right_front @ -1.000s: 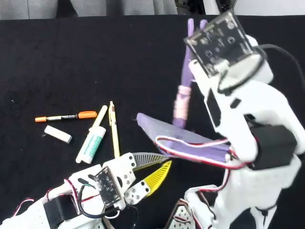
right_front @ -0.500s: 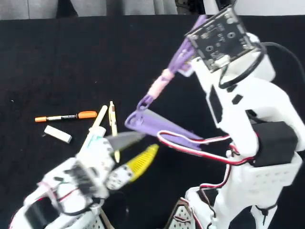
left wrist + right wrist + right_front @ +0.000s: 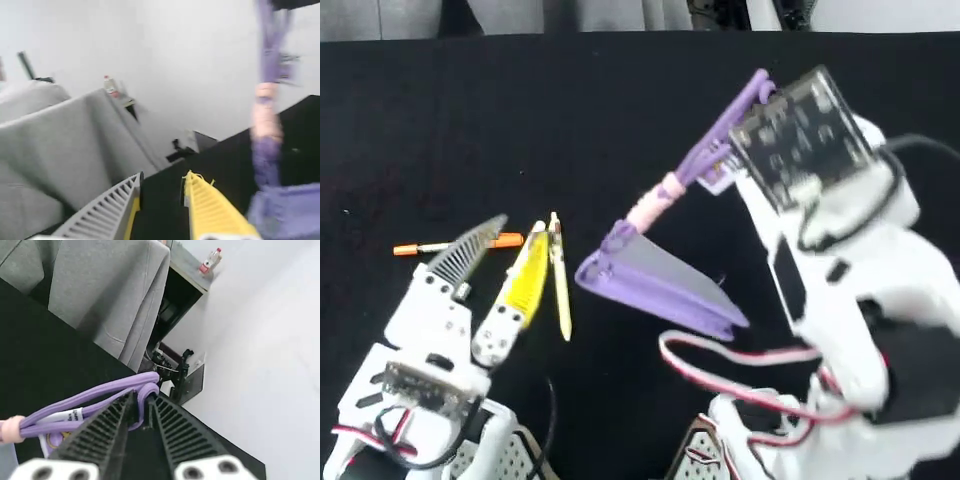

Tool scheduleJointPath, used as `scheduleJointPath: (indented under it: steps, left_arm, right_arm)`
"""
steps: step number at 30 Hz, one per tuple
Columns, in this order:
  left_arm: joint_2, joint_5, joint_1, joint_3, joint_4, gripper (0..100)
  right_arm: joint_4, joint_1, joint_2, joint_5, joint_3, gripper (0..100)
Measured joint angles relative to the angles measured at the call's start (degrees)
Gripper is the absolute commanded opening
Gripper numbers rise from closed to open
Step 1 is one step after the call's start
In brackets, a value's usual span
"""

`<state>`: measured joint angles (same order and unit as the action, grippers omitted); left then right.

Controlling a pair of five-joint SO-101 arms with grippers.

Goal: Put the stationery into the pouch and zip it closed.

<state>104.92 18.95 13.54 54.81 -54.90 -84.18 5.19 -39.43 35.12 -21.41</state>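
Note:
The purple pouch hangs tilted above the black table, held up by a purple strap with a pink bead. My right gripper is shut on the strap's loop, high above the table at the right. My left gripper is open at the lower left, grey finger and yellow finger spread above the stationery. An orange marker and a cream pen stick out beside it. The left wrist view has the strap and pouch ahead of the open fingers.
The right arm's white body and its red and white cables crowd the lower right of the table. Grey cloth hangs behind the table's far edge. The far left of the table is bare black.
My left arm swung left, and its open gripper now covers the glue stick and eraser. The right gripper tilted the strap leftward, and the pouch shifted left with it.

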Motion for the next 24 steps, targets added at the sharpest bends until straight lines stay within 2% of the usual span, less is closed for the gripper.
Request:
scheduleJointPath:
  steps: [4,6,9,15,24]
  left_arm:
    - [0.0,0.4,-1.5,6.8,5.7,15]
    - [0.0,0.4,1.2,11.4,7.6,15]
    - [-0.4,0.4,9.4,17.8,9.0,15]
    - [-0.1,0.4,30.6,24.0,9.2,15]
    - [-0.5,0.7,37.3,24.6,9.2,15]
  right_arm:
    - [-2.5,0.2,-3.5,2.7,0.0,1.1]
    - [-2.5,0.2,-4.7,3.2,0.0,1.1]
    - [-2.5,0.3,-4.7,3.2,0.0,1.1]
    - [-0.6,0.3,-3.9,3.3,0.0,1.1]
    - [4.9,0.0,5.6,3.3,0.0,1.1]
